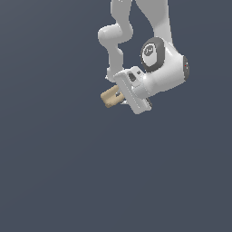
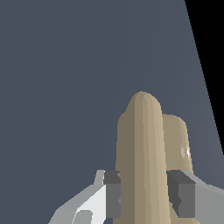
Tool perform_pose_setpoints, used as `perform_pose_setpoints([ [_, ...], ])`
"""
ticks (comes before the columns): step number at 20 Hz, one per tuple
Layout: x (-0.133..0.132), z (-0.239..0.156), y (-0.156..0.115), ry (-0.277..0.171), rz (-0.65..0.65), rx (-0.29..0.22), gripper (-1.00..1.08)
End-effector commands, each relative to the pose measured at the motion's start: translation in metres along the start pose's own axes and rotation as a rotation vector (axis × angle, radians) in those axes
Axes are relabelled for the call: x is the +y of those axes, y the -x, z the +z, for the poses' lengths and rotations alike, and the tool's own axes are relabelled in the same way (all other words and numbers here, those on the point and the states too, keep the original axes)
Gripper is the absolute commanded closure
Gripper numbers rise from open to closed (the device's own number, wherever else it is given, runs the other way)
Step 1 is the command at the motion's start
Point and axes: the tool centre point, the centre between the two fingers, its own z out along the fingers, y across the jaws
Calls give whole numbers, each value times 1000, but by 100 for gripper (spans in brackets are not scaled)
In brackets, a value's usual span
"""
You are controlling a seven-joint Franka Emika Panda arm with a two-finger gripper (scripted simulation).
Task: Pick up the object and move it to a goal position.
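The jaws are clamped on the tan object (image 2: 142,162) (rounded, ridged); the arm (image 1: 158,68) holds it aloft.

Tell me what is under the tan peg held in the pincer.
In the exterior view, only the plain dark grey surface shows below the tan peg. The pincer is shut on it and covers its rear end. No goal marker is visible.

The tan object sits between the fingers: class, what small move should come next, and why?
Probably keep the fingers closed and carry on toward the goal. The wrist view shows both pressed against the tan object, and the exterior view shows the gripper holding it. No goal marker is visible, so direction is unclear.
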Motion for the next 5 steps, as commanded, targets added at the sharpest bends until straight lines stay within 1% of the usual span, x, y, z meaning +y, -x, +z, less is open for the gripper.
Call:
perform_pose_setpoints([
  [1, 6, -4, 1, 1, 0, 0, 108],
  [5, 7, -6, 0, 1, 0, 1, 108],
])
